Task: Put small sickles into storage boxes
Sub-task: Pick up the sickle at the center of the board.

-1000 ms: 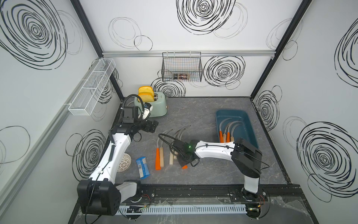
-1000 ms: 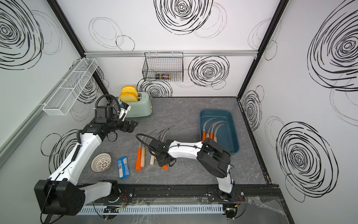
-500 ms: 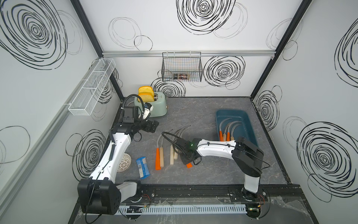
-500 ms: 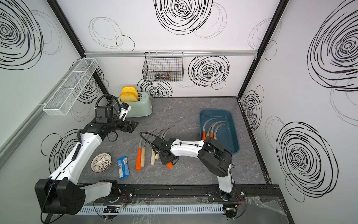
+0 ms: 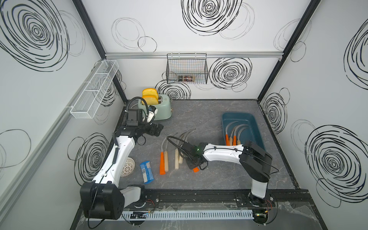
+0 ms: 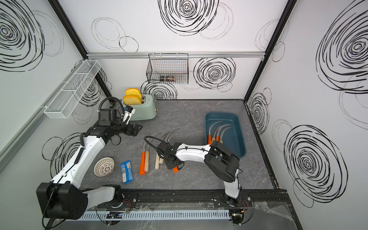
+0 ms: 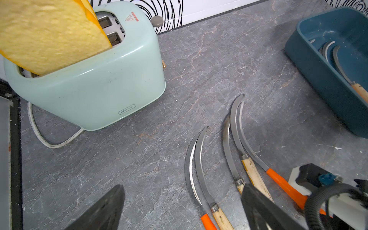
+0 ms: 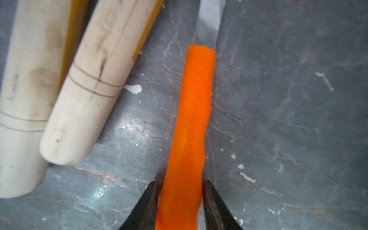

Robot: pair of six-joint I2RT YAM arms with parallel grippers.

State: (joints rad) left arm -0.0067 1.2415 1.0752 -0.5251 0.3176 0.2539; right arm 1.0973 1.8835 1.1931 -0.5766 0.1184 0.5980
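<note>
The right gripper (image 8: 181, 183) was clamped on the orange-handled sickle (image 8: 195, 99) near the counter's (image 5: 199, 115) front edge. From above, the arm (image 5: 223, 154) hid all but the handle tip. The left gripper (image 7: 182, 187) stood open and empty. The blue tub (image 5: 239, 117), at the right edge, held four sickles (image 5: 233, 135).

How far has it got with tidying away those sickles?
Done: four sickles lie in the tub. In hand: the right gripper has its jaws against both sides of the orange sickle handle, which lies on the table, not yet lifted. Left: that one plus four others beside it, one orange-handled and three wooden.
</note>
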